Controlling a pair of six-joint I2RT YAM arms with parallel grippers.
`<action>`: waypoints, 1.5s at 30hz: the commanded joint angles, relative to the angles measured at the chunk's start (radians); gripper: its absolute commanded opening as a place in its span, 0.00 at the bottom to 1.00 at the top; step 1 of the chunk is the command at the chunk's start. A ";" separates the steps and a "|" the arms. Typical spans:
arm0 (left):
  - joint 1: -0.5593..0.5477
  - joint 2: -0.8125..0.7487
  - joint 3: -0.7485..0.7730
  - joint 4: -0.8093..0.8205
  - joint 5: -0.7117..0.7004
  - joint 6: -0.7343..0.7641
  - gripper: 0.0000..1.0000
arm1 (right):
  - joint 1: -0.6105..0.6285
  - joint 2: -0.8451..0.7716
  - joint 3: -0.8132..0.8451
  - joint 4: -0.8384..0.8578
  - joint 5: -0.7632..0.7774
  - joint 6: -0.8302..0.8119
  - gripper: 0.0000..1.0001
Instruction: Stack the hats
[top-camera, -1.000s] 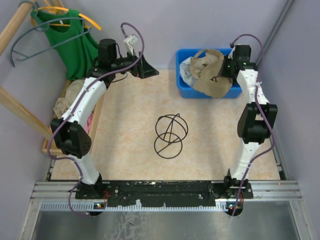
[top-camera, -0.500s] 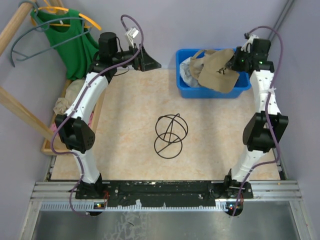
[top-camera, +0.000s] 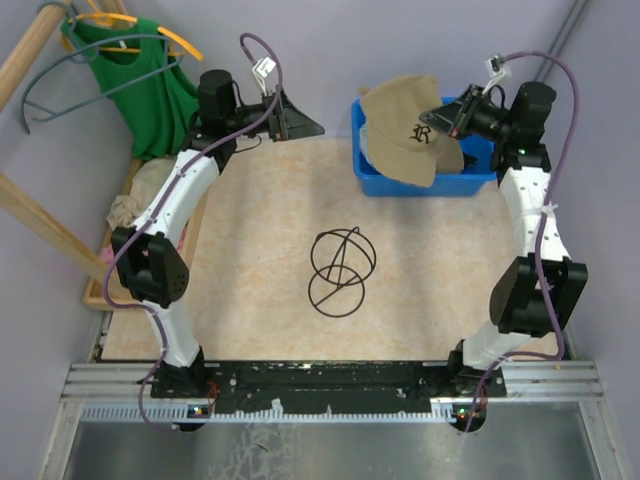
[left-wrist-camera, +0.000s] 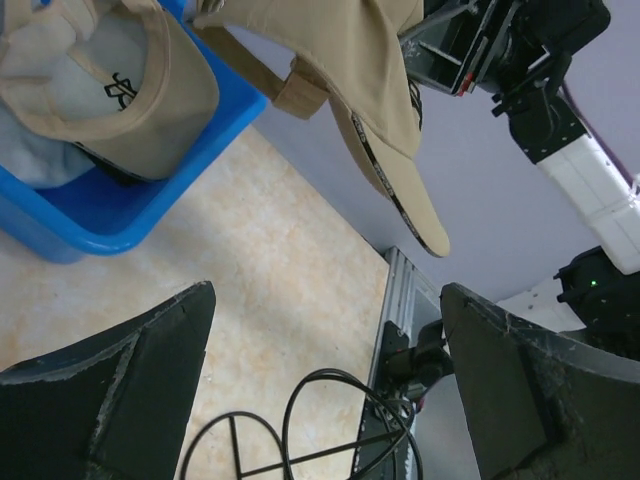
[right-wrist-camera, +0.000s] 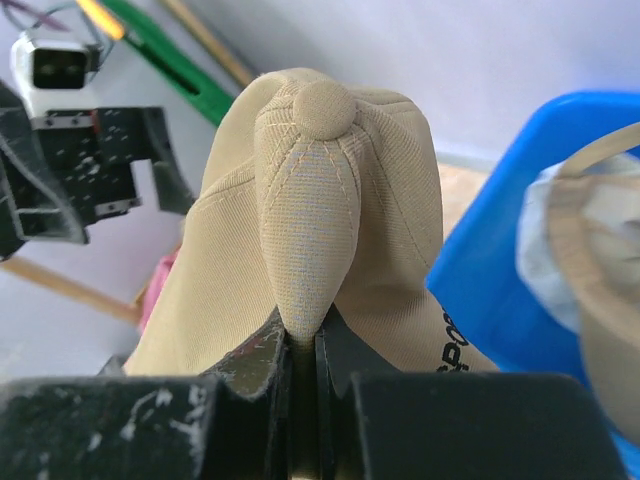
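Your right gripper (right-wrist-camera: 303, 345) is clamped hard on a pinched fold at the crown of the tan fabric baseball cap (top-camera: 405, 140). The jaws are almost together, with only cloth between them.

Change over the last second: that cap was draped low into the blue plastic bin (top-camera: 365, 178). It's now lifted off the contents and hangs straight off the right fingertips above the bin. The embroidered logo faces the top camera and the brim points down. The right wrist has gone up and back toward the wall, and its elbow has dropped toward the base.

A second tan cap (left-wrist-camera: 110, 90) sits in the bin below the held one, on top of some pale fabric (left-wrist-camera: 55, 65). I can't tell what that fabric is.

Your left gripper (left-wrist-camera: 325, 295) is spread wide with nothing between its fingers. It has nudged slightly toward the bin since a second ago. From its wrist view, the held cap hangs ahead of and above the fingers, not touching them.

The dark wire-frame sphere (top-camera: 342, 270) is on the table, below and on the base side of both grippers. It hasn't moved.
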 joint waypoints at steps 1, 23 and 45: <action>-0.005 -0.075 -0.100 0.203 0.026 -0.152 1.00 | 0.059 -0.009 -0.006 0.166 -0.175 0.106 0.00; -0.035 -0.149 -0.288 0.429 0.037 -0.351 1.00 | 0.234 -0.039 0.016 -0.066 -0.123 -0.101 0.00; -0.056 -0.122 -0.242 0.272 0.035 -0.211 1.00 | 0.313 -0.019 0.080 -0.176 -0.187 -0.144 0.00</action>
